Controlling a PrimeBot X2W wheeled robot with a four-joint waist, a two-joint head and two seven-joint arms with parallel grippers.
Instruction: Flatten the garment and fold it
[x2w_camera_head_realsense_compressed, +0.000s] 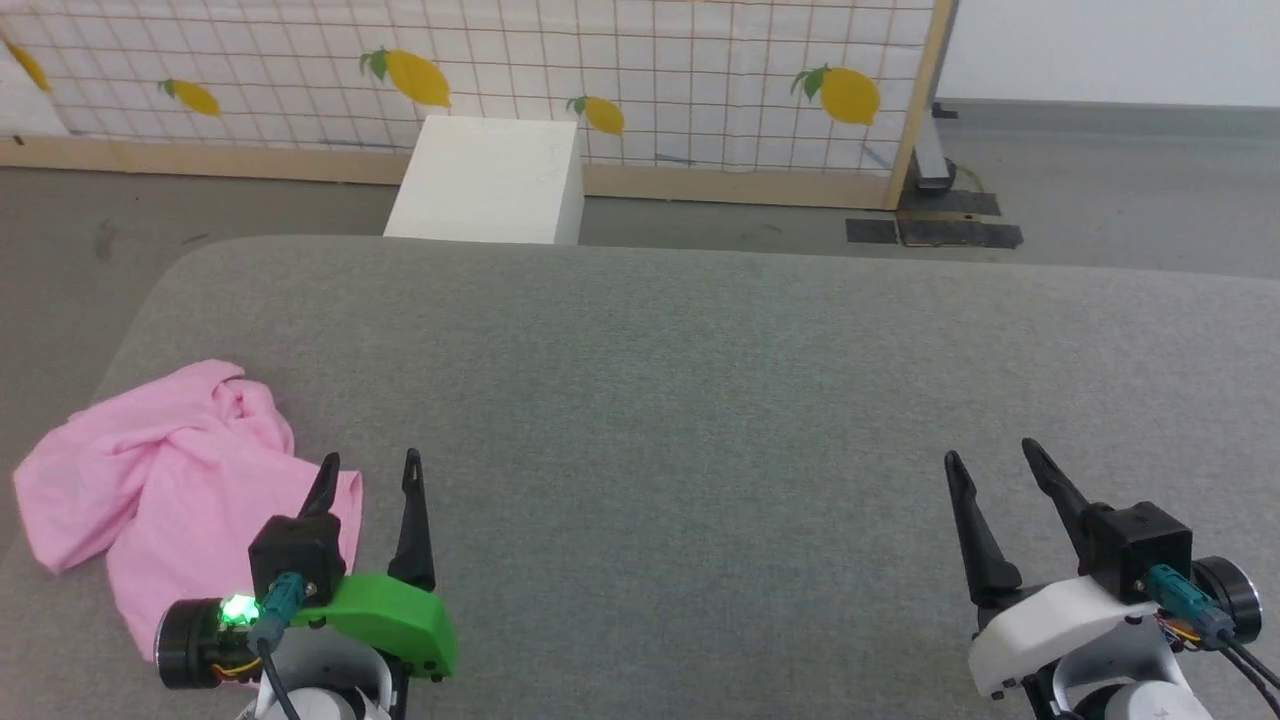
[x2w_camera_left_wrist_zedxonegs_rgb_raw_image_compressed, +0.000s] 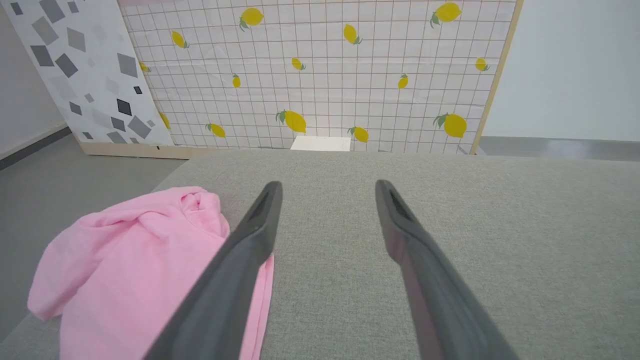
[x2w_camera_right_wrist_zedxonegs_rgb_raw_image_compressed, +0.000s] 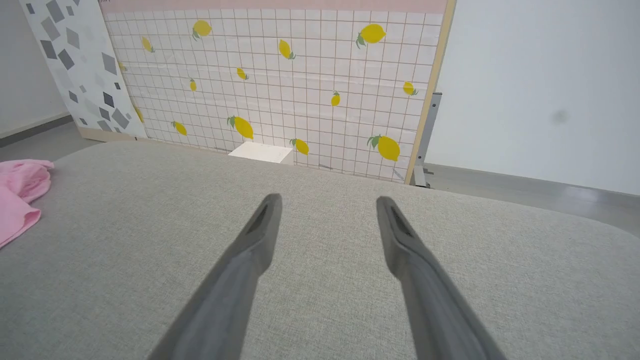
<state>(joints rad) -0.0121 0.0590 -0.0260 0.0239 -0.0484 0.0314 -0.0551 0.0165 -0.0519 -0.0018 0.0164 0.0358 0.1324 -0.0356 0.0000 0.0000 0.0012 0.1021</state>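
The garment (x2w_camera_head_realsense_compressed: 160, 480) is a crumpled heap of light pink fabric at the left edge of the grey padded table (x2w_camera_head_realsense_compressed: 700, 380). In the left wrist view the garment (x2w_camera_left_wrist_zedxonegs_rgb_raw_image_compressed: 125, 260) lies at the lower left, partly behind one dark finger. My left gripper (x2w_camera_head_realsense_compressed: 370, 465) stands open just right of the heap, its left fingertip over the fabric's right edge, nothing between the fingers. My right gripper (x2w_camera_head_realsense_compressed: 990, 455) stands open far to the right over bare table. The right wrist view catches a strip of the garment (x2w_camera_right_wrist_zedxonegs_rgb_raw_image_compressed: 20, 192) at its left edge.
A white box (x2w_camera_head_realsense_compressed: 490, 180) stands on the floor beyond the table's far edge. Behind it runs a lemon-print grid screen (x2w_camera_head_realsense_compressed: 600, 70) with a wooden frame. The table's left edge (x2w_camera_head_realsense_compressed: 110, 350) drops to grey floor close by the garment.
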